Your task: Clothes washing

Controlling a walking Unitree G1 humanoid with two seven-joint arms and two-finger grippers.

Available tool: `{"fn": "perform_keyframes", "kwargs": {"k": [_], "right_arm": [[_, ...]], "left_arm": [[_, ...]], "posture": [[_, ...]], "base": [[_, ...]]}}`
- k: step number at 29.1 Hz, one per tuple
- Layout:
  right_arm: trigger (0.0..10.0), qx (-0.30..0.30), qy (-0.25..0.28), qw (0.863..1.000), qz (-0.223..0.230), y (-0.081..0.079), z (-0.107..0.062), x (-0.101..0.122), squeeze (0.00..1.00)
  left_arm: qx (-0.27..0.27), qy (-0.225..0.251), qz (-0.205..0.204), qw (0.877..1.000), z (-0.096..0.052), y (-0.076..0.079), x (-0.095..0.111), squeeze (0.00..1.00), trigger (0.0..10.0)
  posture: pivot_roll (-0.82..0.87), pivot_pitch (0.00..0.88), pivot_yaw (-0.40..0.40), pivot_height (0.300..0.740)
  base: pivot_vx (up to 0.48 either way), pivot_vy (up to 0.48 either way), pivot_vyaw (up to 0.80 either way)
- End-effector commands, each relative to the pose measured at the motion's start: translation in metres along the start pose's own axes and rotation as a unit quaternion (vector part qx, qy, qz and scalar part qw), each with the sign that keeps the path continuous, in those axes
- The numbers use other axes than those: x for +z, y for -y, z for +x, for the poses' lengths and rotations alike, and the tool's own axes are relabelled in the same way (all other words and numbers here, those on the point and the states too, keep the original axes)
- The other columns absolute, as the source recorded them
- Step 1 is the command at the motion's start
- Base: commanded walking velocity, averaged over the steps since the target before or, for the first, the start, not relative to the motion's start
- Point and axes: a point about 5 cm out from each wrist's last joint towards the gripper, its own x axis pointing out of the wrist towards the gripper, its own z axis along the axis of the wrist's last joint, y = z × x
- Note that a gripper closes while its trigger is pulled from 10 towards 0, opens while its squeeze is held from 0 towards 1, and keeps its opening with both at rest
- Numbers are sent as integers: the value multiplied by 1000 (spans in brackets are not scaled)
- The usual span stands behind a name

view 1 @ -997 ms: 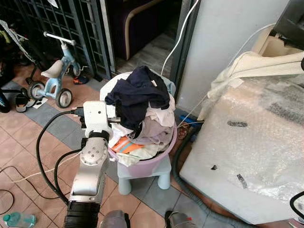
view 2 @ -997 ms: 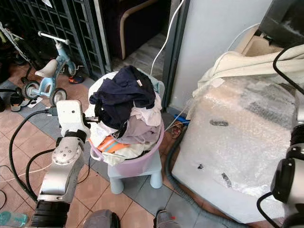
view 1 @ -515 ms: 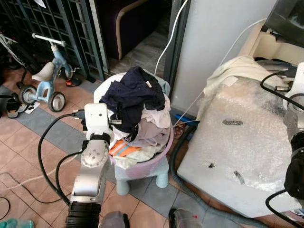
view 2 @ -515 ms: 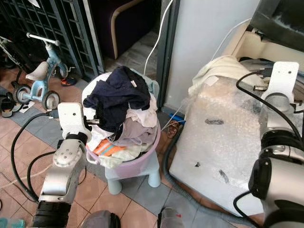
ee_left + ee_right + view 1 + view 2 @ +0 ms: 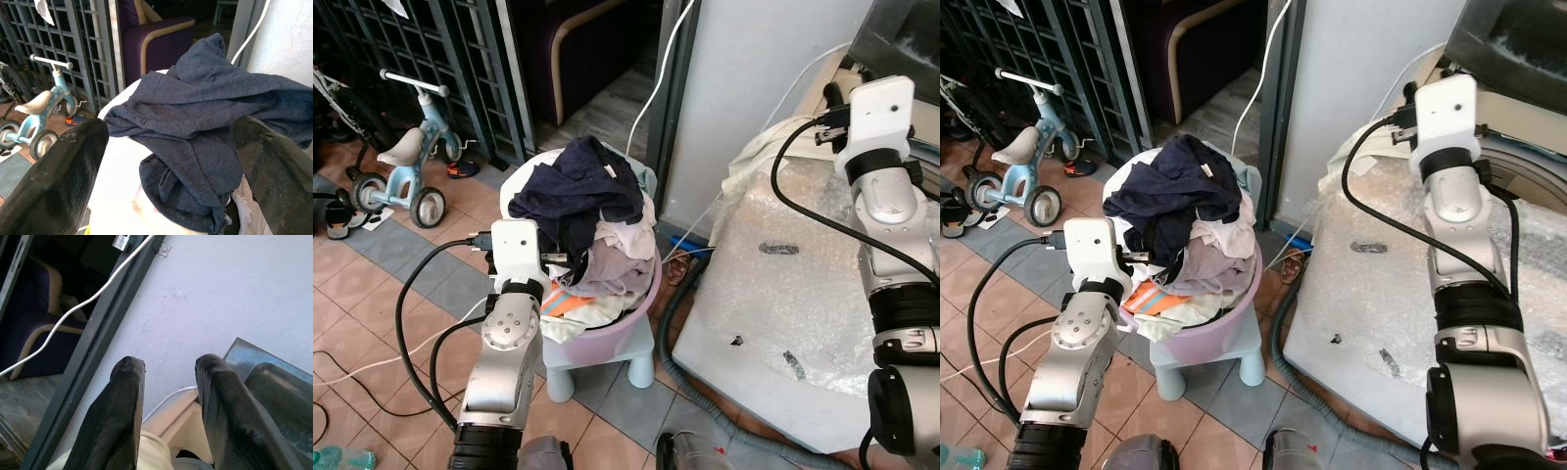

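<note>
A lilac basin (image 5: 607, 328) heaped with clothes stands on a pale blue stool (image 5: 607, 362). A dark navy garment (image 5: 573, 191) lies on top of the heap. My left gripper (image 5: 168, 142) is open wide at the near side of the pile, one finger on each side of the navy garment (image 5: 205, 122); its fingertips are hidden among the clothes in the eye views. My right arm (image 5: 886, 166) is raised over the bubble-wrapped washing machine (image 5: 822, 294). The right gripper (image 5: 168, 367) is open, holds nothing and points at the grey wall (image 5: 234, 289).
A cream cloth (image 5: 773, 157) drapes over the machine's far edge. A grey hose (image 5: 690, 387) curls on the floor by the machine. A child's tricycle (image 5: 401, 162) and a metal grille (image 5: 431, 59) stand to the left. A white cable (image 5: 651, 78) hangs down the door frame.
My right arm has moved in from the right to above the washing machine. The camera has shifted a little. The left gripper stays at the clothes pile.
</note>
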Motion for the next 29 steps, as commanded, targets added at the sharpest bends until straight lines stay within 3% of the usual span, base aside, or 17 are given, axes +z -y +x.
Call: {"fn": "perform_keyframes", "kwargs": {"k": [1, 5, 10, 12, 13, 15, 16, 17, 18, 19, 20, 21, 29], "right_arm": [[10000, 43, -7, 999, 8, -12, -2, -1, 1000], [10000, 93, -63, 993, -20, -29, -3, -18, 1000], [10000, 97, -147, 984, -40, -39, 3, -38, 1000], [10000, 81, -164, 983, -2, -41, 6, -41, 1000], [10000, 53, -200, 977, 44, -41, 8, -47, 1000], [10000, 26, -222, 972, 73, -42, 10, -50, 1000], [10000, 14, -224, 972, 73, -44, 12, -50, 886], [10000, 10, -225, 972, 63, -46, 13, -49, 545], [10000, 10, -225, 972, 61, -46, 13, -49, 545], [10000, -13, -220, 973, 70, -45, 15, -47, 122], [10000, -13, -220, 973, 70, -45, 15, -47, 122], [10000, -24, -216, 974, 69, -44, 15, -46, 35], [10000, -66, -237, 968, 52, -29, 10, -56, 0]], "left_arm": [[-3, 5, 5, 1000, 2, 0, 4, 0, 10000], [-3, 8, 8, 1000, 4, -2, 5, 0, 10000], [-6, 9, 11, 1000, 4, -1, 6, 0, 10000], [-8, 7, 12, 1000, 4, 0, 5, 0, 10000], [-8, 6, 13, 1000, 3, 0, 5, 0, 10000], [-9, 4, 14, 1000, 1, 0, 4, 0, 10000], [-9, 4, 14, 1000, -1, -1, 3, 0, 10000], [-14, 7, 10, 1000, -3, -1, 4, 0, 10000], [-15, 8, 9, 1000, -4, -1, 5, 0, 10000], [-16, 9, 10, 1000, -5, -2, 5, 0, 10000], [-16, 9, 10, 1000, -5, -2, 5, 0, 10000], [-19, 11, 11, 1000, -6, -3, 6, 0, 10000], [-26, 7, 16, 999, -10, -6, 6, 0, 10000]], "posture": [[35, 24, -1, 740], [35, 27, -1, 740], [43, 32, -4, 740], [46, 32, -6, 740], [51, 35, -8, 740], [58, 37, -8, 740], [67, 41, -10, 740], [72, 45, -10, 740], [72, 45, -10, 740], [77, 51, -8, 740], [77, 51, -8, 740], [79, 57, -6, 740], [81, 79, 6, 740]], "base": [[0, 0, 0], [0, 0, 0], [0, 0, 0], [0, 0, 0], [0, 0, 0], [0, 0, 0], [0, 0, 0], [0, 0, 0], [0, 0, 0], [0, 0, 0], [0, 0, 0], [259, 0, 0], [272, 0, -100]]}}
